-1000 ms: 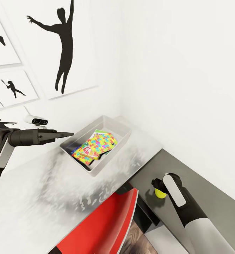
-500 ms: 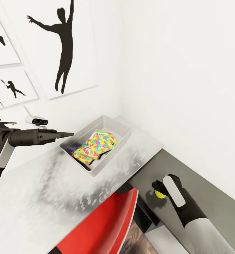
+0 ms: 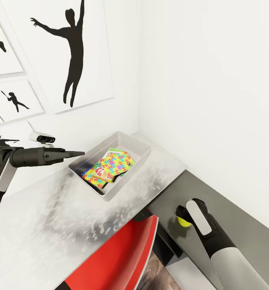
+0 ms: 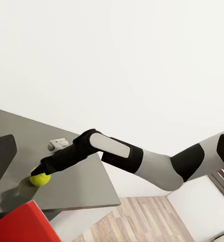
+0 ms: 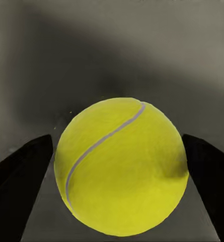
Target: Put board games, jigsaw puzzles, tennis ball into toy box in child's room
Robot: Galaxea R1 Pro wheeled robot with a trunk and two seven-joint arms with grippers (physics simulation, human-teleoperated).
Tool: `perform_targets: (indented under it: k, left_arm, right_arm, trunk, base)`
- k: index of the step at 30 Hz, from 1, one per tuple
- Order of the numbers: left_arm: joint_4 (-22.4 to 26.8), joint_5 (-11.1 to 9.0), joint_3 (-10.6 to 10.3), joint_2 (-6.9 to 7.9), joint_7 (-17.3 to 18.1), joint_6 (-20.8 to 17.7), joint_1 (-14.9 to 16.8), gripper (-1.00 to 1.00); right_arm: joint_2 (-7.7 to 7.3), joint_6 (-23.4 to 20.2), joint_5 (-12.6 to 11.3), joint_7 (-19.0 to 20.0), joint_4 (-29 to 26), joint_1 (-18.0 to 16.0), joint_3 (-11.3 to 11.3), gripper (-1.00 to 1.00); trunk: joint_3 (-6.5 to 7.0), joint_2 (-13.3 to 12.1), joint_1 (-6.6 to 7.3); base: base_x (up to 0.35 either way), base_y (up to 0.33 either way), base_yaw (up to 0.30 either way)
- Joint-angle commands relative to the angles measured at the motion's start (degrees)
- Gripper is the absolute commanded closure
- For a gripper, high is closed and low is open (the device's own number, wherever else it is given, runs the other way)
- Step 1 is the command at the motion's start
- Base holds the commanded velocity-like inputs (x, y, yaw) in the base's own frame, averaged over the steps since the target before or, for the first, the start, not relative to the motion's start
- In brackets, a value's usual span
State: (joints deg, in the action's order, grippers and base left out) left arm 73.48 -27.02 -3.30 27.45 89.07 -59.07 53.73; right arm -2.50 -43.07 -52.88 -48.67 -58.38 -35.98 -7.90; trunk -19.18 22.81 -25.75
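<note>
Now the tennis ball sits squarely between the right gripper's two dark fingers, which flank it on either side, though from this close view it is hard to say whether they actually press it or stand a hair apart. In the head view the ball lies at about five o'clock, on the dark grey surface below the table edge. The toy box, puzzles already inside, waits toward ten o'clock from the ball. The left gripper hovers beside the box's rim, fingers wide apart.
</note>
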Motion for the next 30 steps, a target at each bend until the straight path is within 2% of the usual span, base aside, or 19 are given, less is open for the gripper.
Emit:
perform_targets:
  k: [1, 13, 30]
  left_arm:
    - [0.0, -0.1, -0.1, 0.09, 0.2, -0.6, 0.1, -1.0]
    - [-0.1, -0.1, -0.1, 0.14, 0.2, -0.6, 0.1, -1.0]
    - [-0.1, 0.0, -0.2, 0.14, 0.2, -0.5, 0.0, -1.0]
  right_arm:
    - [-0.06, 0.2, -0.4, -0.5, -0.1, -0.1, -0.2, 1.0]
    - [-0.14, 0.8, -0.5, -0.5, -0.1, -0.1, -0.3, 1.0]
    - [-0.14, 0.9, -0.5, -0.5, -0.1, -0.1, -0.3, 1.0]
  trunk:
    - [-0.11, 0.1, -0.03]
    - [-0.07, 0.1, -0.03]
    - [1.36, 0.1, -0.03]
  base:
    - [0.0, 0.0, 0.0]
    - [0.0, 0.0, -0.001]
    - [0.0, 0.0, -0.066]
